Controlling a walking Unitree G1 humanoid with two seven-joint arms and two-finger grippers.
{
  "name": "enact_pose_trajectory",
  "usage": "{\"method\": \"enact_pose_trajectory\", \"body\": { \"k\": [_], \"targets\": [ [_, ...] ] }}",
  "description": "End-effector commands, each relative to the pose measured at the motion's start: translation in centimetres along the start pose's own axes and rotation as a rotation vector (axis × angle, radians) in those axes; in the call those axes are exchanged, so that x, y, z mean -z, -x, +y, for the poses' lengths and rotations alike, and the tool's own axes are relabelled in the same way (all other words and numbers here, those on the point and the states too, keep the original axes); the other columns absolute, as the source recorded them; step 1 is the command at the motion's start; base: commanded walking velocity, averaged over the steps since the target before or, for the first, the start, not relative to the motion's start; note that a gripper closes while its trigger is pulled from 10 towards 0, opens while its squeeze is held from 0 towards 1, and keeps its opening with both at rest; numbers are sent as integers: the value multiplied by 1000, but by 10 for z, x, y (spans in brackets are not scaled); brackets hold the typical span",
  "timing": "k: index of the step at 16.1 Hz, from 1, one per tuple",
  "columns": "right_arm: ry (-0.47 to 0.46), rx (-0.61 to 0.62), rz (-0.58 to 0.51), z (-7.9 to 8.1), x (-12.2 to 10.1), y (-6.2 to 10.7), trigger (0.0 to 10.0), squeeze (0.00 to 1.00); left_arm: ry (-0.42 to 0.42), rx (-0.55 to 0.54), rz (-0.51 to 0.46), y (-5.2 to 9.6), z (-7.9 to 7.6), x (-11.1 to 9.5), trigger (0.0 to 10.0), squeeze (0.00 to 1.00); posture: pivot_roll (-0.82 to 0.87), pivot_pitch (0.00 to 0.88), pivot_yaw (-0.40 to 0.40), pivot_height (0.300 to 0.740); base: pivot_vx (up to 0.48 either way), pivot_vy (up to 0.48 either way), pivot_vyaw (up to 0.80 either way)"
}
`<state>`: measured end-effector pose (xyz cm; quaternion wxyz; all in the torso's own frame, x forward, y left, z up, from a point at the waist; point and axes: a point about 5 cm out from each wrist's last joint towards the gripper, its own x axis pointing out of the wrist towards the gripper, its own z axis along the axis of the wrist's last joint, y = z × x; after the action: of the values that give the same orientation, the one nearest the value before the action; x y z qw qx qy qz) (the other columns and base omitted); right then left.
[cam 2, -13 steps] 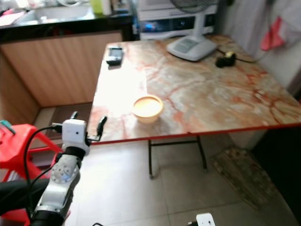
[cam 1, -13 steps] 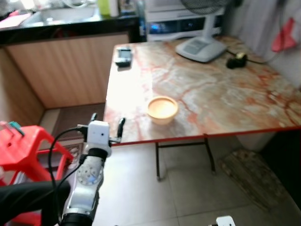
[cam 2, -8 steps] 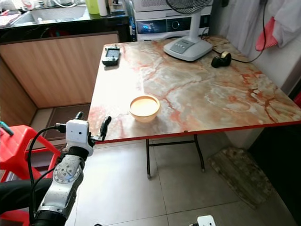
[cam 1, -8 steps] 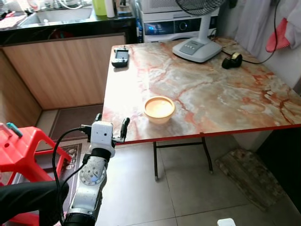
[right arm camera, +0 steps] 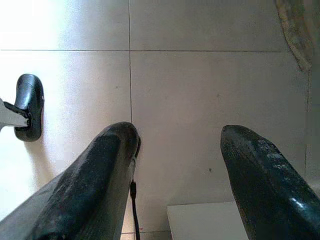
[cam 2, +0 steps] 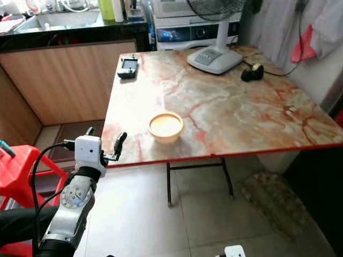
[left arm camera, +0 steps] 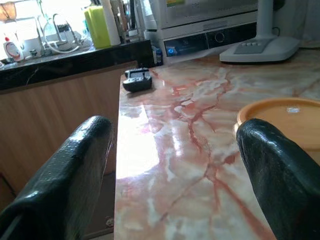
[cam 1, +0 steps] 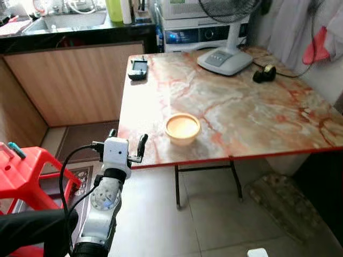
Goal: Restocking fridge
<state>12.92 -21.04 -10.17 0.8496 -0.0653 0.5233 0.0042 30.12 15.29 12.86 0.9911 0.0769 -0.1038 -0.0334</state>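
Bowl [cam 1: 183, 128], 1 item, shallow, round, pale orange-cream; stands upright near the front edge of the marble-patterned surface [cam 1: 252, 107], toward its left half, closed with a flat orange lid, contents hidden. Orientation: being round, it has no long axis in plan; its only axis runs vertically through the lid, so approach direction around the rim is free. Left end effector [cam 1: 127, 149]: raised at the front-left corner of the surface, 2 black fingers [left arm camera: 75, 165] spread apart with nothing between them, aimed across the top; in the left wrist view the bowl rim sits just beside the far finger, far to the right of the centre line. Right end effector [right arm camera: 180, 165]: hangs low over the tiled floor [right arm camera: 200, 85], fingers apart, empty, idle. Step in hand, as judged: reach for the bowl ahead of carrying it to a fridge. Handling note: swing the left end effector toward the bowl so that both fingers stay outside the rim, grip the bowl, lift straight up and keep the mouth level; a sideways push risks sliding the bowl off the edge nearby. Other stock on the surface: fan base [cam 1: 225, 56], small dark device [cam 1: 139, 68], roll of tape [cam 1: 265, 74], all well apart from the bowl. Red stool [cam 1: 27, 171] stands left of the arm.
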Motion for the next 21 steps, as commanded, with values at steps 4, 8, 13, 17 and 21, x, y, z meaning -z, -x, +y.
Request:
{"method": "enact_pose_trajectory", "body": {
  "k": [4,8,13,17,21],
  "targets": [
    [13,-9,3,2,-2,-1,10000,0,-11,17,-16,-2,-1,-7,10000,0,87,13,24,740,308,0,-236],
    [14,-11,-1,1,-3,-1,10000,0,-16,14,-24,-3,-1,-8,10000,0,87,14,21,740,305,0,0],
    [19,-11,-3,1,-3,-1,10000,0,51,2,12,-2,-3,-3,10000,0,88,17,20,740,0,0,0],
    [22,-10,-3,1,-3,-1,10000,0,382,-136,113,-2,3,10,10000,0,88,16,20,740,0,0,0],
    [22,-8,-3,1,-3,-1,10000,0,564,-170,131,-8,11,15,10000,1000,86,16,20,740,0,0,0]
  ]
}}
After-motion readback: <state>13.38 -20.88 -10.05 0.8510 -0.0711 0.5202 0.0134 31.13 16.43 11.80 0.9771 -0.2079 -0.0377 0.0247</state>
